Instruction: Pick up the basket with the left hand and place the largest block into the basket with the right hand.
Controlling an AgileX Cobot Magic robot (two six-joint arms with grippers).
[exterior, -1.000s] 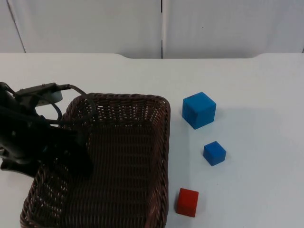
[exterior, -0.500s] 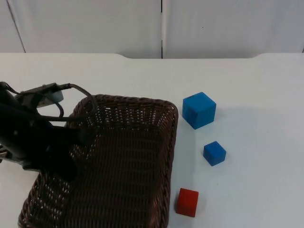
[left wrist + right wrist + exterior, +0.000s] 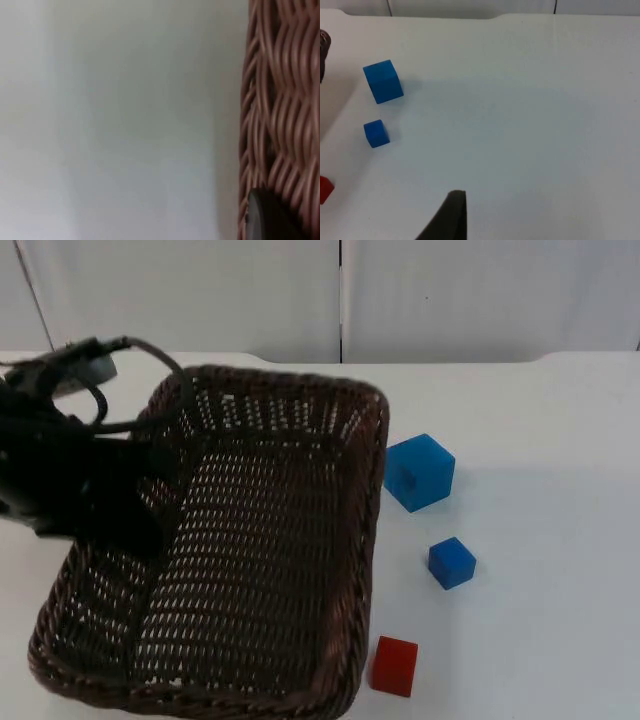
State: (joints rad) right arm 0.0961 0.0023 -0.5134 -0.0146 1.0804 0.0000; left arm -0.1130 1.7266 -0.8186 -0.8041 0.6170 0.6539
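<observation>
The dark brown wicker basket [image 3: 368, 490] hangs above the table, tilted, and looks larger in the top view. My left gripper [image 3: 150, 508] is shut on its left wall. In the left wrist view the woven wall [image 3: 280, 100] runs beside a black fingertip [image 3: 265, 217]. The largest block, a blue cube [image 3: 420, 471] [image 3: 382, 81], rests on the table just right of the basket's far corner. My right gripper waits open, clear of the blocks, one black fingertip [image 3: 454, 212] over bare table.
A small blue cube [image 3: 452, 562] [image 3: 376, 133] lies in front of the large one. A red cube [image 3: 395, 666] [image 3: 324, 189] sits by the basket's near right corner. The white table [image 3: 540, 540] to the right is bare. The grey partition wall [image 3: 450, 295] closes the back.
My left gripper closed on the basket's left wall, then rose, lifting the basket off the table and toward the back. The blocks and the right arm stayed put.
</observation>
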